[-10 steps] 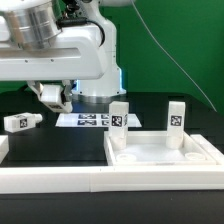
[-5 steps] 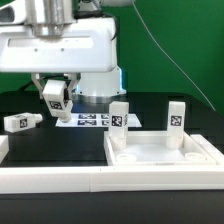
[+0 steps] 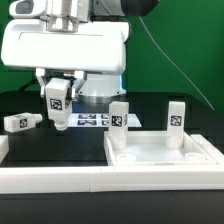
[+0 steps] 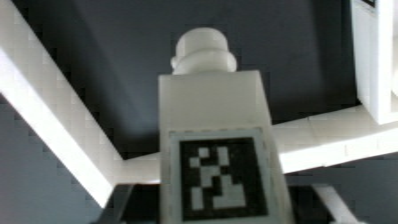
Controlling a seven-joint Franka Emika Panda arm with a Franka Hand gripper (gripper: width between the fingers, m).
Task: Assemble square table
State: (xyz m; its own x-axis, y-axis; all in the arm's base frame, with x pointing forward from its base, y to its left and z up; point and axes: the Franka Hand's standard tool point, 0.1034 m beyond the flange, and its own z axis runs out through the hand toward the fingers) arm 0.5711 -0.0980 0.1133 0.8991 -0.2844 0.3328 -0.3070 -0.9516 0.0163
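My gripper (image 3: 57, 100) hangs over the black table at the exterior view's left, shut on a short white tagged leg (image 3: 57, 106) that points downward. In the wrist view the same leg (image 4: 214, 100) stands out between the jaws, its rounded tip away from the camera and its tag facing it, with my gripper (image 4: 217, 198) closed on its sides. The square table's white slab (image 3: 160, 156) lies at the front right. Two legs stand upright on it, one at its far left corner (image 3: 118, 120) and one at its far right corner (image 3: 177, 117). Another leg (image 3: 20, 121) lies loose at far left.
The marker board (image 3: 92, 120) lies flat behind the slab, near the arm's base. A long white rail (image 3: 60, 182) runs along the front edge of the work surface. In the wrist view, white edges (image 4: 54, 95) cross the dark table below the held leg.
The arm has swung the held leg from tilted to nearly upright. The slab and the other legs have not moved.
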